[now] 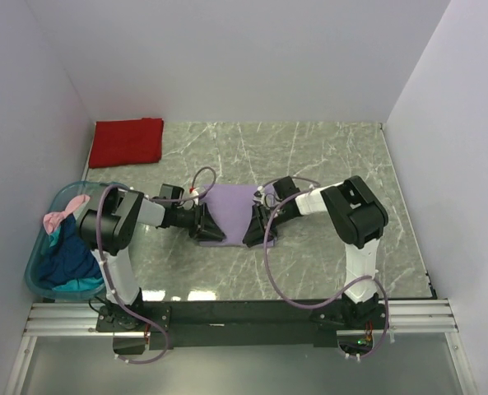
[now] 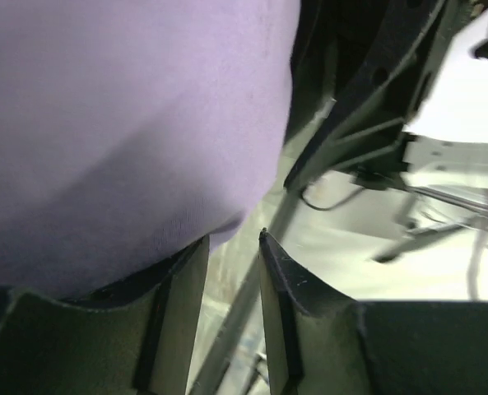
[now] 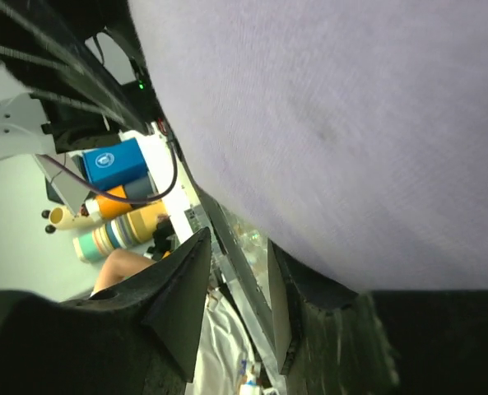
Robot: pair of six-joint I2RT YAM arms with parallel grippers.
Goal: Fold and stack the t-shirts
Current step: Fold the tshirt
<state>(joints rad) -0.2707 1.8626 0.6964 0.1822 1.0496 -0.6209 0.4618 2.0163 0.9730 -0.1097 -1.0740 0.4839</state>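
Grey-green marbled surface (image 1: 326,164), white walls on three sides. Red shirt (image 1: 128,141) lies folded in the far left corner, well apart from both arms. Purple shirt (image 1: 230,206) sits mid-surface as a folded panel between the two arms; its near corners show past the dark finger assemblies in the top view, but whether the edge there lies flat or is raised cannot be read. Left wrist view: left fingers (image 2: 178,313) stand apart, with a clear gap and no cloth in it; purple cloth fills the upper left of the view, blurred, and hangs over the left-hand finger's tip. Right wrist view: right fingers (image 3: 182,284) also apart, daylight between them, purple cloth just above the right-hand finger; touching or not, cannot tell. Teal tub (image 1: 34,276) at the left edge, partly hidden behind the left arm (image 1: 116,226). Inside it are a pink shirt (image 1: 62,216) draped over the far rim, a dark blue shirt (image 1: 67,262) bunched in the middle, and a strip of teal cloth near the front that is hard to separate from the tub wall. Right arm (image 1: 355,216) reaches in from the right.
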